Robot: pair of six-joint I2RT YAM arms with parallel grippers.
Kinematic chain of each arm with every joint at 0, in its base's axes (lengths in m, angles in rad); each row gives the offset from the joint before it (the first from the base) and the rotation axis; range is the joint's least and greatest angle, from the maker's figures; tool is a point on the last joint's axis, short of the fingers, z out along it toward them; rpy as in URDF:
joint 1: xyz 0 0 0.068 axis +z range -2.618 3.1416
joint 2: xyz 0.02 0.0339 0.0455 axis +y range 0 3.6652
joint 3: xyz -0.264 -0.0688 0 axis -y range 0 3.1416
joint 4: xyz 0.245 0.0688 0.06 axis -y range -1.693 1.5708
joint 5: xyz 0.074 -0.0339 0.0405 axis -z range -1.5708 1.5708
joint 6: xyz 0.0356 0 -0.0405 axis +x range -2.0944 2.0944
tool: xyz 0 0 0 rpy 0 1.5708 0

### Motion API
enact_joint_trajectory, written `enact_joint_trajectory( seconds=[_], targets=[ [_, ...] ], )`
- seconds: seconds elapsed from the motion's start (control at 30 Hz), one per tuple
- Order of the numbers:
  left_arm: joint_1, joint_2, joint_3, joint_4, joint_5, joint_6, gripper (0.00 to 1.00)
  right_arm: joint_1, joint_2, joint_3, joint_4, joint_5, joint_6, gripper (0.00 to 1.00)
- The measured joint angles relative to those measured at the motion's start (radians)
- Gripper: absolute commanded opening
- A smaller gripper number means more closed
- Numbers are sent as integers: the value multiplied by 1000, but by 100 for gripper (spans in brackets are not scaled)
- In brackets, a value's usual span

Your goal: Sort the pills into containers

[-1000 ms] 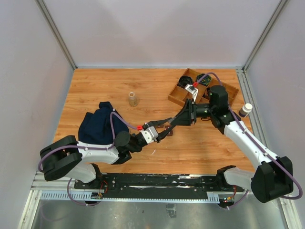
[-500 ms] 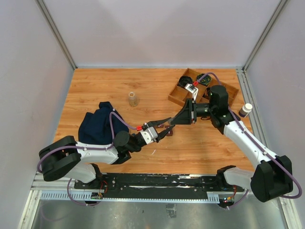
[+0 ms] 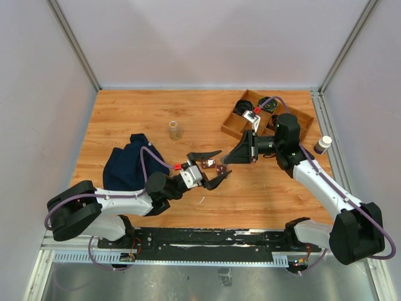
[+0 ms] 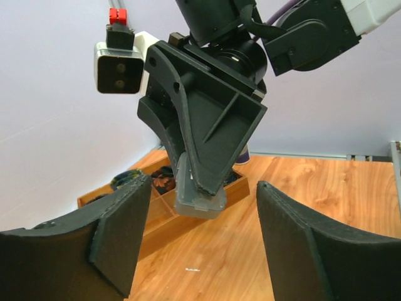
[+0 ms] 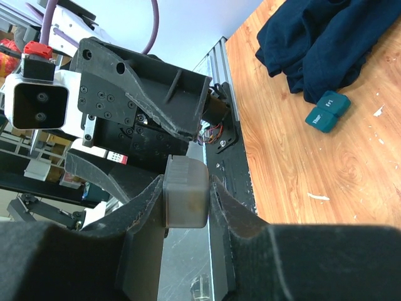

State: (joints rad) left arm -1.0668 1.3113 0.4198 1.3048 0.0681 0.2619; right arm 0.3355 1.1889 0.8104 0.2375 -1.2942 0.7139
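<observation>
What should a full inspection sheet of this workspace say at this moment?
surface: wooden table, a few white bits.
job's things: two tiny brown boxes on the table beside the left tool; translucent grey case in the right tool.
clutter: blue cloth, small jar, divided tray, bottle at right edge.
grippers: left tool open, empty; right tool shut on the case.
cables: purple cables on arms; black cables in tray.
surroundings: pale walls, metal frame.

White shells, black joints, black ribbed fingers and purple cables are seen on the left arm and right arm.
</observation>
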Motion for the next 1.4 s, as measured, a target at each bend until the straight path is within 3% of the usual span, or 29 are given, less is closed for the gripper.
enact_joint_trajectory(
  seconds=[0.23,0.4,0.7,0.93,1.03,1.23,1.4],
  targets=[
    [5,-8,-9,-7,16,-43,85,0,1,-18,49,0,31,1],
    [22,-82,-45,-34,25,-151,87,-3,1,-35,75,-2,42,1],
    [135,-325,-122,-163,107,-610,73,-3,1,-43,104,-25,14,1],
    [185,-252,-180,-90,193,-988,67,-3,1,-43,113,-38,-5,1],
    [187,-201,-178,-50,204,-1072,66,-3,1,-43,114,-42,-9,1],
    [188,-145,-139,-29,195,-1149,51,-3,1,-43,114,-42,-16,1],
    [189,-152,-84,-107,154,-1140,50,-3,1,-43,113,-42,-26,1]
  ],
)
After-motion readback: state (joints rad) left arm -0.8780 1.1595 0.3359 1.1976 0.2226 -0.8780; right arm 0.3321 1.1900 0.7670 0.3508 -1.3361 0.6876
